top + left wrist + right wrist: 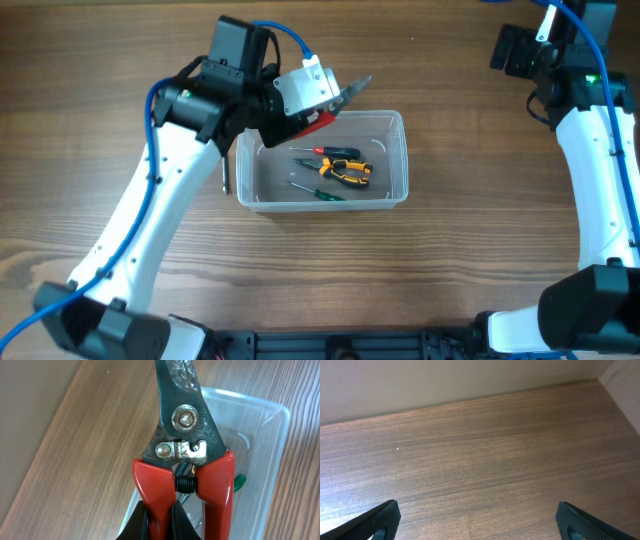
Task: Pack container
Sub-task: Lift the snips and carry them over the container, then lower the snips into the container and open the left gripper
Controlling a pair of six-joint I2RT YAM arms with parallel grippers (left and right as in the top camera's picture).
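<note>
L gripper (160, 527) tight on red shears (186, 455) over container (402, 165), spring (184, 483) only in wrist cam; R gripper (477, 519) wide apart

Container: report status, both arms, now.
Left gripper shut on red shears above container rim. Right gripper open, empty. Pliers, screwdrivers inside; nothing blocking.

A brown wooden desk (100, 60) fills the overhead view, its grain running from 9 to 3 o'clock. In the right wrist view a plain pale wall (445, 380) meets the desk's far edge at 12 o'clock, and a second pale surface (626, 380) cuts in at 2 o'clock. A tiny white speck (397, 449) lies on the wood. The light is soft and even.
</note>
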